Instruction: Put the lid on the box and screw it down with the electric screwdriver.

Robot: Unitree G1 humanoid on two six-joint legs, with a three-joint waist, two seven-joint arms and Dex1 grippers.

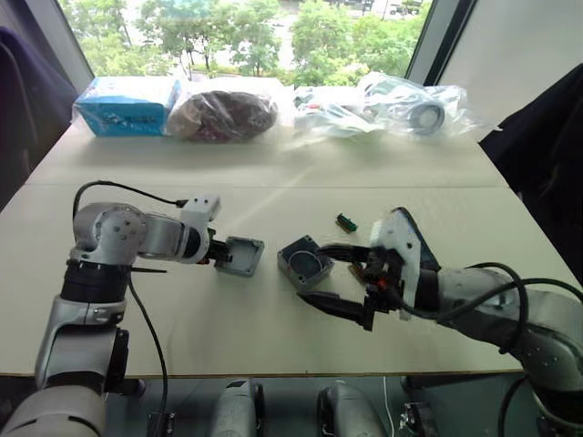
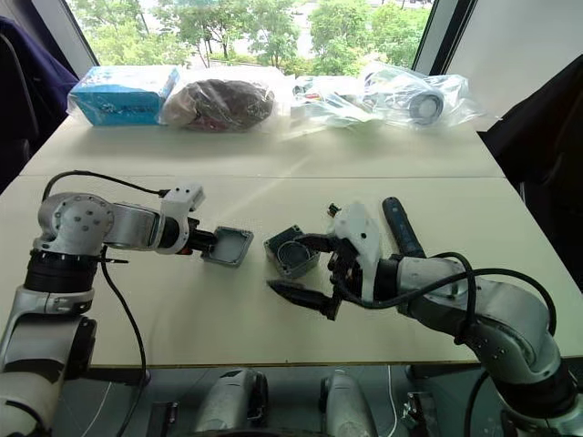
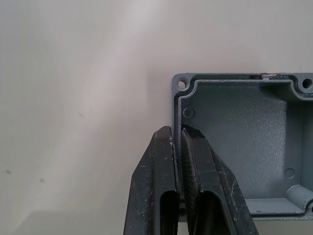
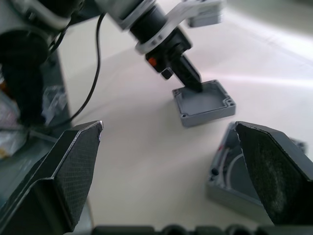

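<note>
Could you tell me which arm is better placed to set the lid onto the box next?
The left. Its gripper is already shut on the lid's rim, beside the open box. The right gripper hangs open and empty over the box, so it would probably suit steadying it.

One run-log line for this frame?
left gripper: shut on lid rim | right gripper: open beside box | lid: off box

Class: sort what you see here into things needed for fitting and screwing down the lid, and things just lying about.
Needed: lid, pinched by the left gripper; box; electric screwdriver; open right gripper.

Lying about: small green block; blue packet; bagged items.
</note>
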